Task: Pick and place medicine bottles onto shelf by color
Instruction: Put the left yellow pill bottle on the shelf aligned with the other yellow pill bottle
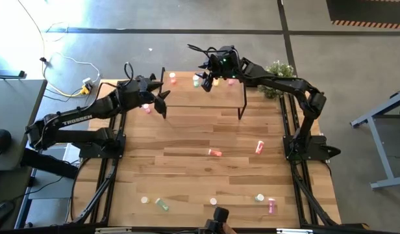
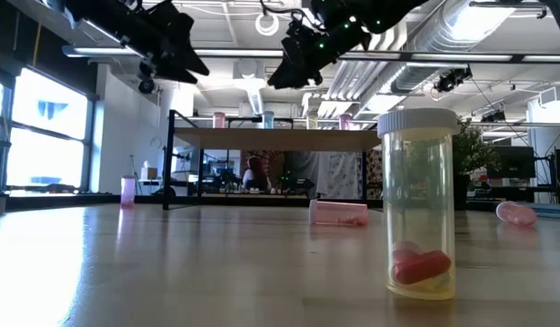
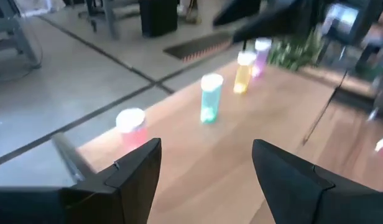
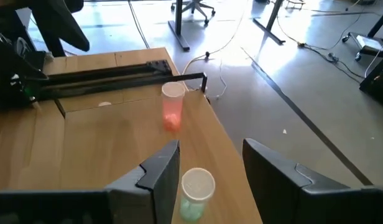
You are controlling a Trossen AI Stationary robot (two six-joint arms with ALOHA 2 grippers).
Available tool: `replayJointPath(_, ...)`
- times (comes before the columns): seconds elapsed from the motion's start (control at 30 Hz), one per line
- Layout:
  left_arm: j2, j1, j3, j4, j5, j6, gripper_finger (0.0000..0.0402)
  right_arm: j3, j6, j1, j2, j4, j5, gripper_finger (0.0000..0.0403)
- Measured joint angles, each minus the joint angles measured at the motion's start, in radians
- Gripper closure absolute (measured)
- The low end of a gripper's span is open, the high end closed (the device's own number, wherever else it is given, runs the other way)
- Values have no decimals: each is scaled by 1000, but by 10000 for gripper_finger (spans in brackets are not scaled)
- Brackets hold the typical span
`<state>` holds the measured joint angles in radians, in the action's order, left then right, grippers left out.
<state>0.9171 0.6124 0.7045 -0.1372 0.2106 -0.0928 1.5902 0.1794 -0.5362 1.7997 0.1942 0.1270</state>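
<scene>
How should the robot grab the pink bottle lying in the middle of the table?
The bottle lies on its side, clear of the others. Probably best to come straight down from above and pinch its body across the short width, fingers on the two long sides, not cap and base.

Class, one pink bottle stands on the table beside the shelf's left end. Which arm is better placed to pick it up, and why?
The left arm. In the high view its open claw hovers close to that pink bottle, beside the shelf. The right claw, also open, is above the shelf's far edge, farther away.
</scene>
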Motion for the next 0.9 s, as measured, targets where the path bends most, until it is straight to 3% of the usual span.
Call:
replayJointPath(0.23,-8,47,120,-365,3,11,159,0,-7,0,-21,22,-4,235)
replayJointPath(0.47,-43,60,124,-598,2,-35,159,0,1,0,-22,54,-4,235)
replayJointPath(0.67,-106,0,114,-662,-50,-159,159,0,3,0,-47,67,-25,235)
replayJointPath(0.9,-228,-183,-6,-660,-169,-301,159,0,4,-9,-90,71,-71,235)
